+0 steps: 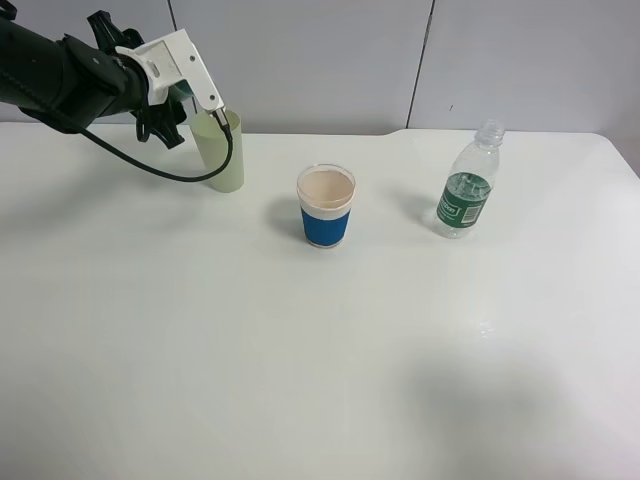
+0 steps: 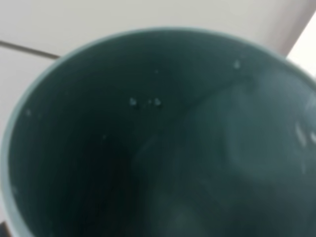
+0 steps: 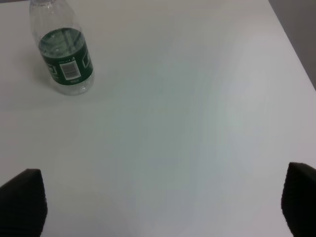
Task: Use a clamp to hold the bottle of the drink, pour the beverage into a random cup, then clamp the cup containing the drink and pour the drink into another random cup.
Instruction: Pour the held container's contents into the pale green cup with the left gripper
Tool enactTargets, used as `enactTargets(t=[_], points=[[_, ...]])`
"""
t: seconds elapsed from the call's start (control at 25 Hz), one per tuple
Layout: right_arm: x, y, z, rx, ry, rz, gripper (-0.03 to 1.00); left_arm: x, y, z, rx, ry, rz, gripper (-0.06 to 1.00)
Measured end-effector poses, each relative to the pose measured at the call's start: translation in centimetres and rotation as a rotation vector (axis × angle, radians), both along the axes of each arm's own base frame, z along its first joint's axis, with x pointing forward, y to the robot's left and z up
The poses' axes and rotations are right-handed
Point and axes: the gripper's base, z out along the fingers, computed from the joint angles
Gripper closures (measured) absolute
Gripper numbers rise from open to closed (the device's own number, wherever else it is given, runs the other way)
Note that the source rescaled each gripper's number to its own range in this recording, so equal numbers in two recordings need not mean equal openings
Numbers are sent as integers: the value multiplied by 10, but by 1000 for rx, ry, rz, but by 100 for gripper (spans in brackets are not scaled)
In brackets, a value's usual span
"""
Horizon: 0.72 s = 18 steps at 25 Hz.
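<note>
We're getting bright, even light, soft shadows falling on the table (image 1: 300, 400), the teal cup (image 2: 148, 158) looking blurry.

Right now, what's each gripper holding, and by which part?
The left gripper holds the teal cup; where exactly it grips is hidden. The right gripper holds nothing.

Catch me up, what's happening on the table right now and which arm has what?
The left gripper is shut on a teal cup, tipped over the mouth of the pale yellow-green tumbler at the back left of the table. The wrist view shows only droplets on the teal cup's inner wall. The right gripper hangs open and empty near the upright bottle. The white cup with blue sleeve stands alone in the middle.
</note>
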Motion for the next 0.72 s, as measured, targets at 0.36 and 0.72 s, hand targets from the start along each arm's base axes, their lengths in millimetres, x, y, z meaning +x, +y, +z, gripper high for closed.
enactTargets(t=[0.36,0.72], points=[[0,0,0,0,0,0,9,1,-2,2,50,-13,-44,93],[0,0,0,0,0,0,9,1,-2,3,93,-22,-58,93]])
